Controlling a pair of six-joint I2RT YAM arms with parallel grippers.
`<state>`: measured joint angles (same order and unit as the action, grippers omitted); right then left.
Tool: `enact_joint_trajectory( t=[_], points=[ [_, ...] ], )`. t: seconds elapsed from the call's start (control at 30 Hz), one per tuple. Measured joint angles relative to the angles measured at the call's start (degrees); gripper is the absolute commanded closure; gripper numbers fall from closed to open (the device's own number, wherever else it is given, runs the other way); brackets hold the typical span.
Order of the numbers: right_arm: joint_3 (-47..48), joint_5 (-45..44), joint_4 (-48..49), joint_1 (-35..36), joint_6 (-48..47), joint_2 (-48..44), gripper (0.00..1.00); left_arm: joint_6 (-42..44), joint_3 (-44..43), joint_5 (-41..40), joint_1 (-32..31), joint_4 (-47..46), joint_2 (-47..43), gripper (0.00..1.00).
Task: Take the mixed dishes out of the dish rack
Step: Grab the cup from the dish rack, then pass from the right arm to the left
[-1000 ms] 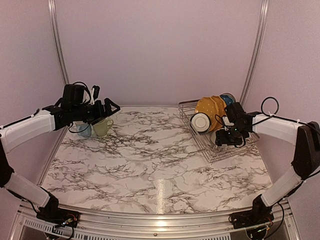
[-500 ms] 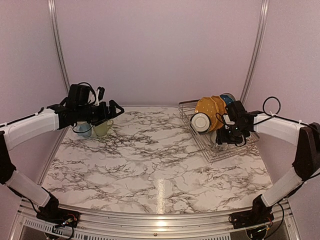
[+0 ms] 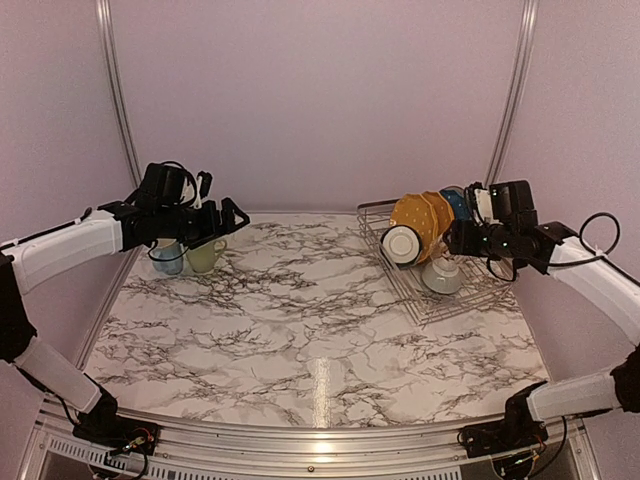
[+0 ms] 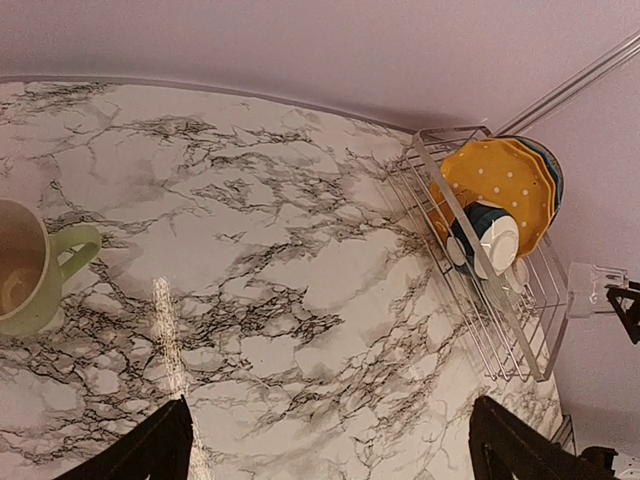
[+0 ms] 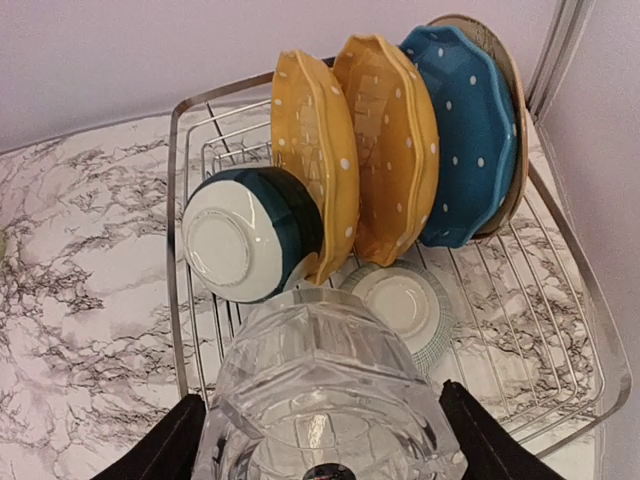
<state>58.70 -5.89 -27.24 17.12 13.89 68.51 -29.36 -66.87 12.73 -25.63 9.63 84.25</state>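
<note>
Clear glass [image 5: 320, 385] gripped in tool [image 5: 328, 452], dish rack [image 5: 585, 325] below, yellow plates [image 5: 388, 150], blue plate [image 5: 465, 130], tipped bowl [image 5: 248, 245]

Robot lab test booth, not a home kitchen: plain lilac walls [image 3: 300, 100] w/ aluminium posts [image 3: 121, 110], marble-print table [image 3: 300, 330] w/ a dish rack [image 3: 470, 300], left arm [image 3: 70, 248] & right arm [image 3: 600, 285] bolted at near edge.

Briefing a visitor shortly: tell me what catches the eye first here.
Mustard-yellow plates stand on edge in the dish rack at far right. Above it, the right gripper holds a clear glass. A pale-green mug and a light-blue mug sit far left.
</note>
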Motion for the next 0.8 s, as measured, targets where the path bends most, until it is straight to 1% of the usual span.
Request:
enact_joint_trajectory(
  t=[0.13,0.23,0.4,0.63,0.8],
  points=[
    [-2.7,1.8,5.4,0.0,1.2,-5.1,0.86,0.0,0.0,0.4,-0.2,-0.2,0.0,0.01],
    [-3.9,4.9,9.0,0.0,2.6,-5.8,0.87,-0.5,0.0,1.9,-0.3,-1.0,0.0,0.01],
    [-5.5,13.9,16.9,0.0,6.7,-5.2,0.88,-2.9,0.9,6.0,-0.6,-6.2,0.0,0.04],
    [-7.5,30.9,35.0,0.4,17.9,1.8,0.9,-9.1,6.0,11.5,-3.7,-18.4,-0.1,0.04],
    [-10.2,36.5,43.0,2.7,25.3,7.3,0.9,-15.2,8.7,15.5,-7.1,-29.4,0.7,0.04]
  ],
)
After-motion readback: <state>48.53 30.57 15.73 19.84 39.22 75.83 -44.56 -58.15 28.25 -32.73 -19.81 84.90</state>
